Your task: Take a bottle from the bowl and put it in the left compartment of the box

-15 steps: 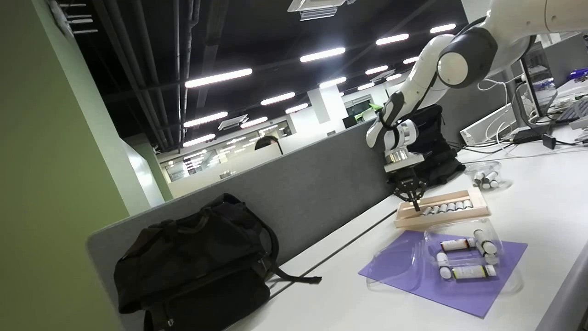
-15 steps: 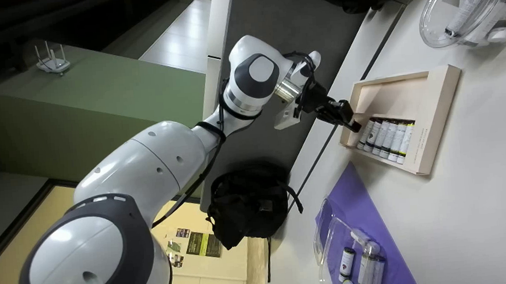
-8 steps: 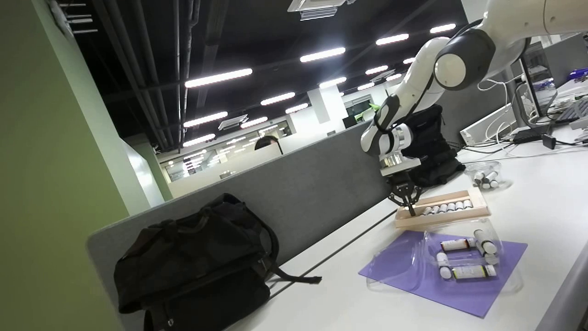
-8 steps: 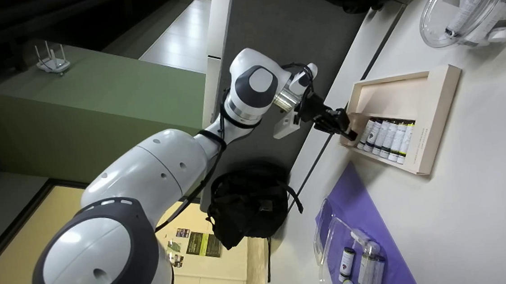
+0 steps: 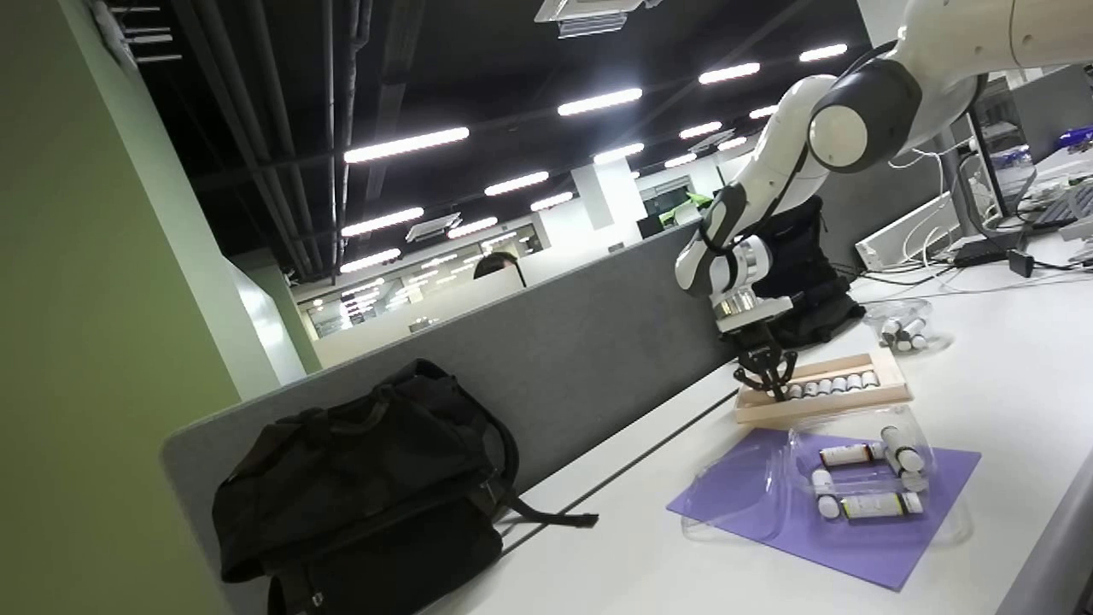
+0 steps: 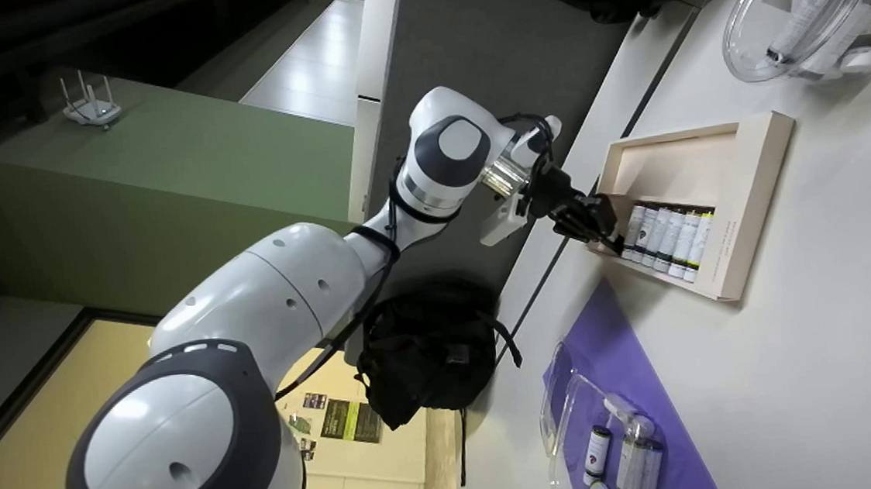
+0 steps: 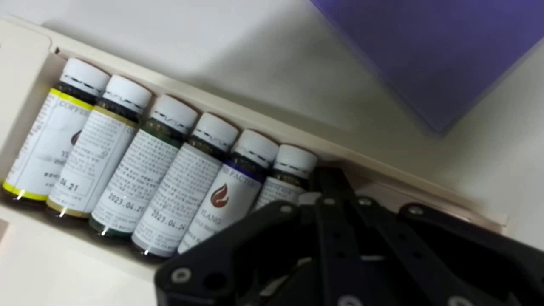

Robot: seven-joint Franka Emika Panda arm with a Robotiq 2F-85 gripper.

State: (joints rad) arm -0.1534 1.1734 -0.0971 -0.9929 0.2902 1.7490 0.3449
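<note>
Lying in a row, six bottles point(image 7: 180, 193) occupy one compartment point(image 7: 255, 120) of the box point(image 6: 753, 205), so placing is probably done; the hand point(image 7: 331, 178), narrow with nothing seen in it, stands just beside the end bottle point(image 7: 281, 190), and perhaps only backing off is left; other bottles point(image 5: 873, 506) lie in a clear bowl point(image 5: 801, 453)

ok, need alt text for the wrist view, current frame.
Six white-capped bottles lie side by side in the light tan box, the closed black gripper at the row's right end, hiding part of the nearest bottle. Upper right: part of a purple sheet on the white table.
</note>
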